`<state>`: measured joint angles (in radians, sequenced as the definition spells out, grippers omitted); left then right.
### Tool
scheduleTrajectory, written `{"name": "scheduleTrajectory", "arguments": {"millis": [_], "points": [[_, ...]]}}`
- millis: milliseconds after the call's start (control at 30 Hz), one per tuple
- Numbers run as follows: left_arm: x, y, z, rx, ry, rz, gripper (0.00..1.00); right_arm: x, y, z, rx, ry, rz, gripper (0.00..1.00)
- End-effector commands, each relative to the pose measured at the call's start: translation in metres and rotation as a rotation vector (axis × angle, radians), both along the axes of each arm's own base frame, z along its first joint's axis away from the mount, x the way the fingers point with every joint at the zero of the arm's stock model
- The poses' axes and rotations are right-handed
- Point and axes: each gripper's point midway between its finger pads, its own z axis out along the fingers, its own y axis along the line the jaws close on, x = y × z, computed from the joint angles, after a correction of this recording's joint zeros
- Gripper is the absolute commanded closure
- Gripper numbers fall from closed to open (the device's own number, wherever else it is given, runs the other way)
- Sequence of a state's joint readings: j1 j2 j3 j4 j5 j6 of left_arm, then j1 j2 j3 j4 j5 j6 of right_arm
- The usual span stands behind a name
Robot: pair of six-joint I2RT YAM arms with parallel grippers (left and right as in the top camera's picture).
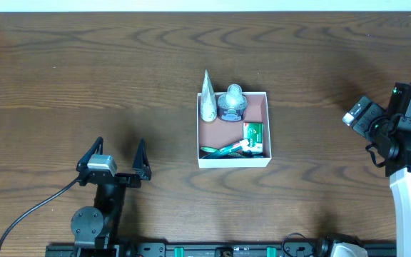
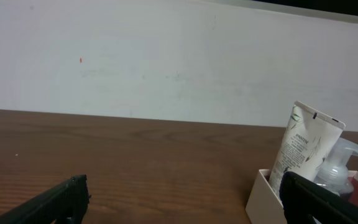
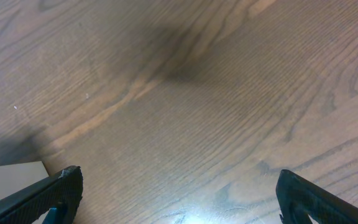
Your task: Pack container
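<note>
Overhead: the container (image 1: 232,163) sits central on the worktop (image 1: 84,71), toiletries (image 1: 232,105) inside. Left wrist: the left tool (image 2: 185,183) is spread wide, holding nothing, container at right. Right wrist: the right tool (image 3: 179,177) is likewise wide, holding nothing.

Robot test bench, likely a lab.
Bare white wall (image 2: 166,56), wood-grain table (image 1: 84,71), black mounting rail (image 1: 212,250) and trailing cable (image 1: 34,210).
</note>
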<state>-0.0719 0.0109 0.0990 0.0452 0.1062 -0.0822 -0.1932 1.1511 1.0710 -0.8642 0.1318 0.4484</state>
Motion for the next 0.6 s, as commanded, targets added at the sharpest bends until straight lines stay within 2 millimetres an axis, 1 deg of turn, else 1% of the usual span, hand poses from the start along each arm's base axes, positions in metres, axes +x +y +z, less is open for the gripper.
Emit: {"name": "scheduleTrajectory", "arguments": {"millis": [0, 200, 433, 567], "points": [[-0.001, -0.001, 0.003, -0.006, -0.012, -0.009, 0.02, 0.001, -0.004, 0.005, -0.006, -0.014, -0.026, 0.01], [0.000, -0.002, -0.003, -0.005, 0.006, -0.012, 0.02, 0.001, -0.004, 0.005, -0.006, -0.014, -0.026, 0.01], [0.003, -0.002, -0.020, -0.006, 0.043, -0.012, 0.02, 0.001, -0.004, 0.005, -0.006, -0.014, -0.026, 0.01], [0.003, -0.002, -0.025, -0.006, 0.053, -0.012, 0.02, 0.001, -0.004, 0.005, -0.006, -0.014, -0.026, 0.01]]}}
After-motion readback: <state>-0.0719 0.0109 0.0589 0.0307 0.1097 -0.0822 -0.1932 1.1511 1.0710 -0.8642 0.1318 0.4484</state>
